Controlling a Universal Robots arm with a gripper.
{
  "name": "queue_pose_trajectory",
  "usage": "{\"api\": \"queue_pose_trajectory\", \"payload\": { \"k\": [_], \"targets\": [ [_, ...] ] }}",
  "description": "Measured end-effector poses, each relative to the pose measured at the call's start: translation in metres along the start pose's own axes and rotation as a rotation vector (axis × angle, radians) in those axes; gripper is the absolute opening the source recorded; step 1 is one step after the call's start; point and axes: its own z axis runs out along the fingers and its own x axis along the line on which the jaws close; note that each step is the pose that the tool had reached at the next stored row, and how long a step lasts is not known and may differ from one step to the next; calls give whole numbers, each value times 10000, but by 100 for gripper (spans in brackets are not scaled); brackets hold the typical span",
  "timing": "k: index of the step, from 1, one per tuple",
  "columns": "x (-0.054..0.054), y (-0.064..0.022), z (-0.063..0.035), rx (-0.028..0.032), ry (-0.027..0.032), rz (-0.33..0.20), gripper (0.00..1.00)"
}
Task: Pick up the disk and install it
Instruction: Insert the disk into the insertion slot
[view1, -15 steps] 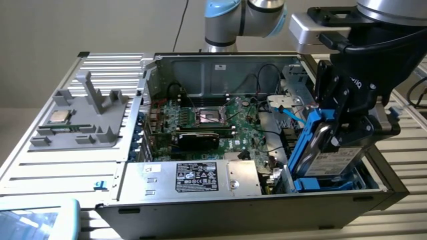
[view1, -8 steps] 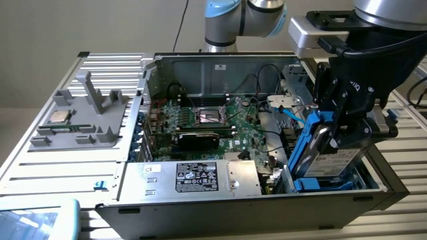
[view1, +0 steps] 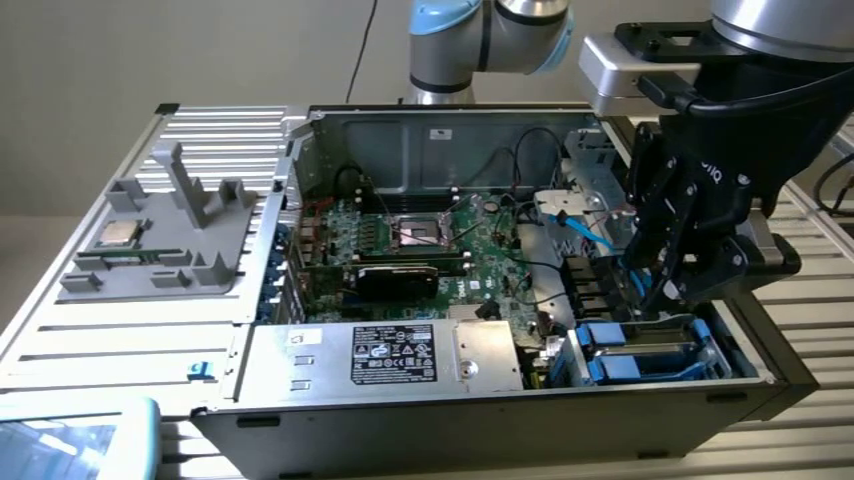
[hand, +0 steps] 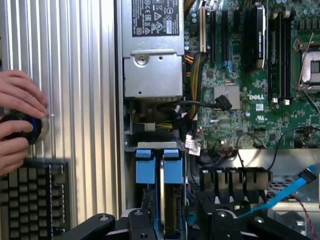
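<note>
W/ gripper just above disk, upright inside PC case, near corner, the exterior view's right; part open.

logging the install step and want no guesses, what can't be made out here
- exterior view: the pincer stands in front of the case's right edge, hiding part of it.
- wrist view: the pincer's frame covers one end of the disk; whether it is seated cannot be told.
- wrist view: the hand is cut off by the edge and covers part of the round knob.
- exterior view: power supply label print too small.
</note>
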Motion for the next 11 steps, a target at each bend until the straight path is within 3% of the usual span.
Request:
{"api": "queue_pose_trajectory", "payload": {
  "k": [7, 11],
  "targets": [
    [-3, -82, 1, -2, 2, -1, 45],
    [-3, -84, 1, -2, 2, 0, 45]
  ]
}}
